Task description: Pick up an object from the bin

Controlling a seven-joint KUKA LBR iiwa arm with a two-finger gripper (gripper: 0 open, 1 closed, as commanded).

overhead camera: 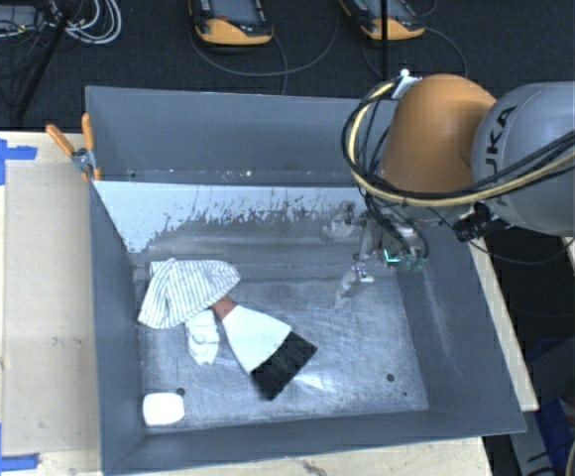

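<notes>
My gripper [379, 262] hangs below the orange-covered wrist, over the bare right back part of the bin floor, with nothing under it. The nearest loose thing is a white hand brush with black bristles [266, 348], lying well to its lower left. Beside the brush lie a small white crumpled piece [203, 341] and a striped white cloth [184, 290] in the left part of the bin. A small reddish-brown bit [224, 307] peeks out between the cloth and the brush.
A white soap-like block [164, 408] rests in the front left corner. All the loose things are gathered in the left half of the bin. The sloping bin walls rise close behind and to the right of the gripper.
</notes>
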